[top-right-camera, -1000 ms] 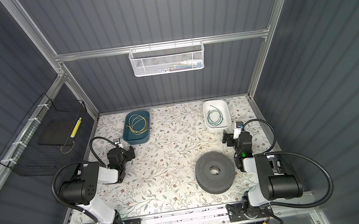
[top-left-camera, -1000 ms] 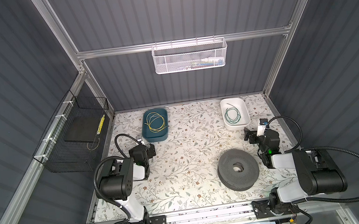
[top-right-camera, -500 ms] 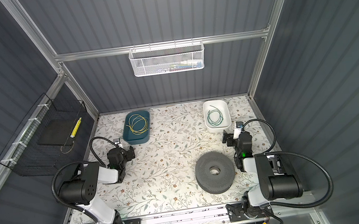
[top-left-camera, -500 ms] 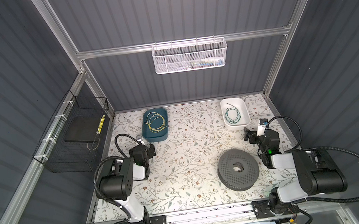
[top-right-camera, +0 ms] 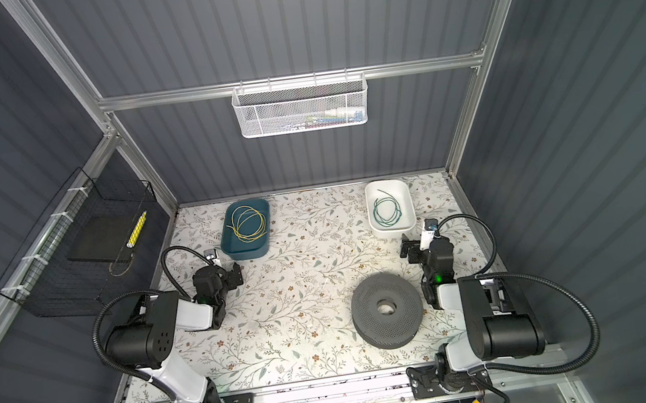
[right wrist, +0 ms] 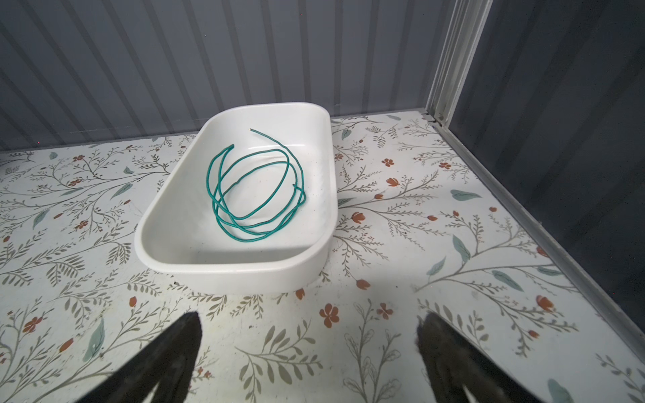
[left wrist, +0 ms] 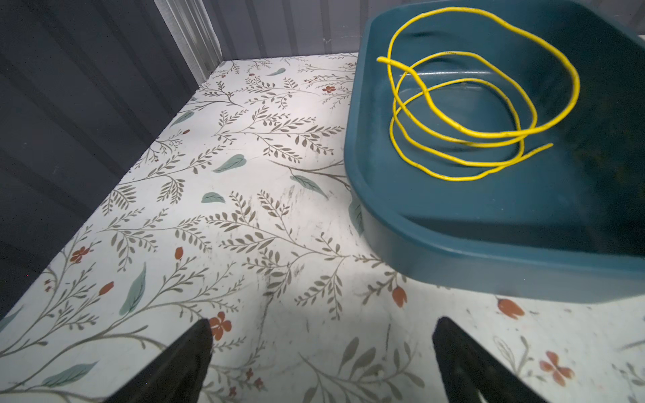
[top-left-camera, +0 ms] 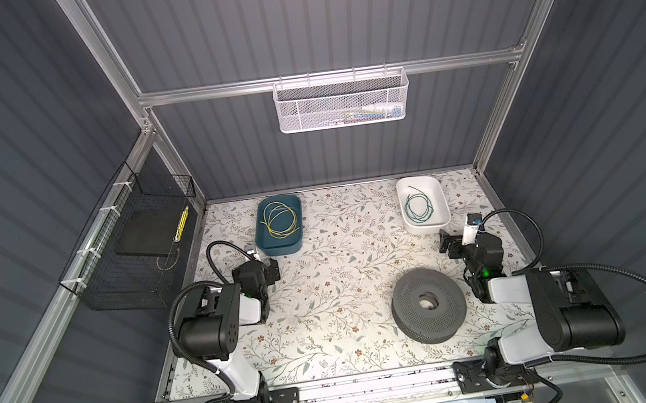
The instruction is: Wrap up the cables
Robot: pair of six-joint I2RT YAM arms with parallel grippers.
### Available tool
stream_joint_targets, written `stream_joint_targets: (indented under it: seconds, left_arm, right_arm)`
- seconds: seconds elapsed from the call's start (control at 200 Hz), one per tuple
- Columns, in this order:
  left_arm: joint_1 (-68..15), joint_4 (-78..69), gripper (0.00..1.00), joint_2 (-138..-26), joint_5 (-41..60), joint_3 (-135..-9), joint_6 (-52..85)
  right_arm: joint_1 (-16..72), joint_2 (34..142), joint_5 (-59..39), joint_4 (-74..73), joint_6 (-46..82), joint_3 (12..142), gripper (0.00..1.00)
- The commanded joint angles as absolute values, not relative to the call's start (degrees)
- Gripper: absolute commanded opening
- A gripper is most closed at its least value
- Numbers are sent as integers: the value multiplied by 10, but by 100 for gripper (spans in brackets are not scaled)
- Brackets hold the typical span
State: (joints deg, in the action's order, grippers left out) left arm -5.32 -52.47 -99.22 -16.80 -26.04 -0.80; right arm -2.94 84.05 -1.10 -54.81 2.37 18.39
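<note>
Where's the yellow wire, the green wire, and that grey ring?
yellow wire [left wrist: 495,136]: left wrist view, on a loop.
green wire [right wrist: 208,181]: right wrist view, on a loop.
grey ring [top-left-camera: 447,305]: a top view, flat top face.

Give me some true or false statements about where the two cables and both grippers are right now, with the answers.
The yellow cable lies coiled in the teal tray. True.
The green cable lies in the teal tray too. False: it lies in the white tray.
The left gripper is shut on the yellow cable. False: it is open, empty, and outside the tray.
The right gripper is open and holds nothing. True.
</note>
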Motion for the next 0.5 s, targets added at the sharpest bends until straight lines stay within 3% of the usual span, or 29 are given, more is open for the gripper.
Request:
stream_joint_targets:
  seconds: [0.0, 0.495]
  left_arm:
    - [-54, -532, 99, -984, -163, -266, -3]
    - [-54, -526, 99, -983, -160, -268, -3]
  right_arm:
    - [-26, 834, -6, -560, 19, 184, 99]
    - [-30, 834, -1, -555, 26, 186, 99]
